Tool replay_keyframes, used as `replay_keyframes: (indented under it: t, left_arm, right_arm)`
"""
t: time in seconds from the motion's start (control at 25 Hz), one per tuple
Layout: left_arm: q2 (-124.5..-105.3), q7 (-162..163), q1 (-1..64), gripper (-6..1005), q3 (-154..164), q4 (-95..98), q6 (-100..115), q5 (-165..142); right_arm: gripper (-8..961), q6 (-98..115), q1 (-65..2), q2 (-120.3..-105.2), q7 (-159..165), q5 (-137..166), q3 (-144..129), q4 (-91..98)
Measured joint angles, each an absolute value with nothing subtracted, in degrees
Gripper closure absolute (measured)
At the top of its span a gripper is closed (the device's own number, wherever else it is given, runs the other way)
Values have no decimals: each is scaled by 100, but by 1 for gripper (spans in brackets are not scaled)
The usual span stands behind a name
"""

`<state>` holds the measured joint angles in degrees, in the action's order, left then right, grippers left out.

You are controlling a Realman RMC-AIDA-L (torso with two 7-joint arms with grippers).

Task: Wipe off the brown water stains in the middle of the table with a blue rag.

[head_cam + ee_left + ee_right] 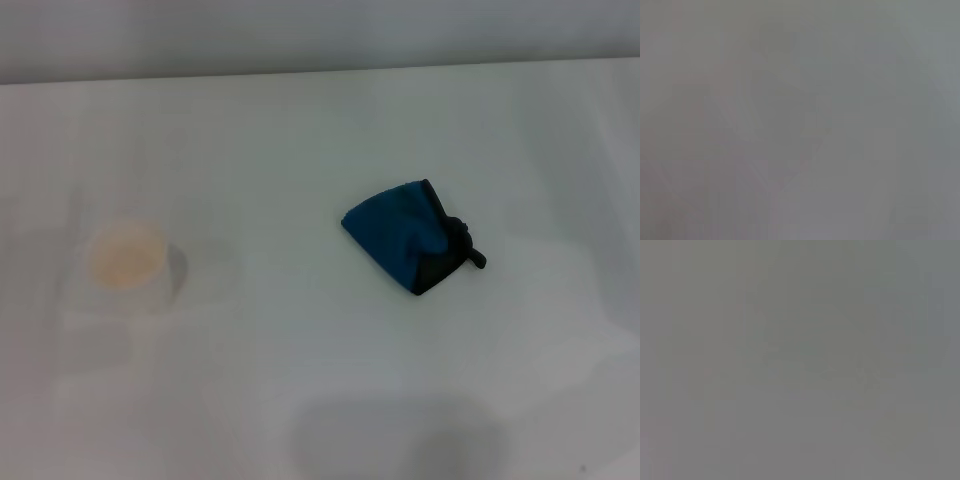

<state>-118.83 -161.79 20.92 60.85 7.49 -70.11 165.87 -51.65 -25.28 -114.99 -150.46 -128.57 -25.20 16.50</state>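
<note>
Stains are not made out anywhere on the white bench [320, 380], so a wipe could be aimed at the wrong patch. The blue rag [405, 235] lies bunched right of centre, well apart from a white cup [127, 262] (tan inside, easily mistaken for the spill). Neither gripper is seen, so the state of the fingers cannot be told.

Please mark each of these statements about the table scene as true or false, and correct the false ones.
1. The blue rag lies on the table. True.
2. A gripper is holding the rag. False: no gripper shows in any view.
3. A white cup stands toward the robot's left of the rag. True.
4. The rag touches the cup. False: they lie well apart.
5. The rag is spread flat. False: it is bunched, black edging at one end.
</note>
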Motion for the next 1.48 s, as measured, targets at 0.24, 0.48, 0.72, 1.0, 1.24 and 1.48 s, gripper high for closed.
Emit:
replay_keyframes:
  t: [0.24, 0.48, 0.72, 1.0, 1.24, 1.48]
  left_arm:
    - [-11862, -16181, 2074, 127, 6082, 789, -7046, 16210]
    - [-11867, -16181, 2030, 127, 6082, 912, -7096, 16017]
    - [-11859, -16181, 2089, 127, 6067, 923, -7029, 15750]
    - [-11889, -16181, 2006, 126, 6026, 975, -7126, 15763]
    - [-11892, -16184, 2085, 126, 6021, 958, -7051, 15758]
    - [-11891, -16188, 2092, 127, 6009, 1001, -7118, 15780]
  right_arm:
    - [480, -5441, -2440, -11494, -15270, -12920, -2509, 1583]
    - [480, -5683, -2404, -11493, -15412, -12903, -2558, 1568]
    - [480, -5781, -2415, -11509, -15803, -12886, -2635, 1425]
    - [480, -5934, -2390, -11513, -15850, -12884, -2676, 1335]
    - [480, -5902, -2391, -11514, -15861, -12886, -2680, 1227]
    - [480, -5884, -2383, -11513, -15868, -12890, -2681, 1188]
